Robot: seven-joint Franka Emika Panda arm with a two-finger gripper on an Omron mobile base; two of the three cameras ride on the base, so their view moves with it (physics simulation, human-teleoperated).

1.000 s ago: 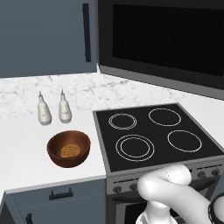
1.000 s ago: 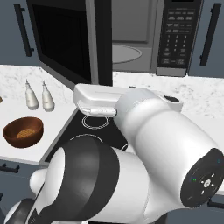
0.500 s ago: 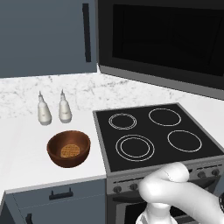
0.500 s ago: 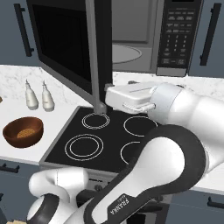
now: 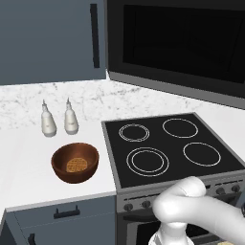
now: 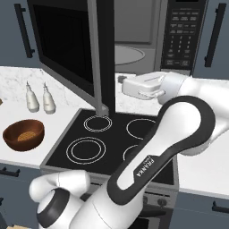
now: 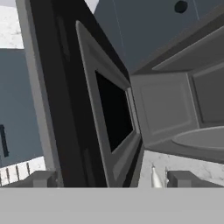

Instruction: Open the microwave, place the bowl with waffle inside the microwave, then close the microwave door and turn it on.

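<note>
Counter: a white marbled counter (image 5: 28, 158) ran left of a black four-ring cooktop (image 5: 167, 148), under blue-grey cabinets (image 5: 48, 38).
Open room: bare counter lay in front of and to the left of the bowl; the cooktop's rings were bare.
Bowl: the dark-brown bowl (image 5: 75, 162) sat near the counter's front edge, just left of the cooktop, with the waffle (image 5: 76, 165), a golden gridded disc, flat in its bottom.
Bottles: two small white bottles (image 5: 58, 119) stood side by side behind the bowl, apart from it.
Gripper: the gripper (image 6: 120, 85) hung above the cooktop's back, beside the door's free edge, its fingers spread wide on nothing.
Door: the microwave door (image 6: 71, 49) stood swung out, its grey edge over the cooktop's left rings.
Microwave: the microwave (image 6: 152, 40) showed a grey cavity with a round turntable (image 6: 129, 54).
</note>
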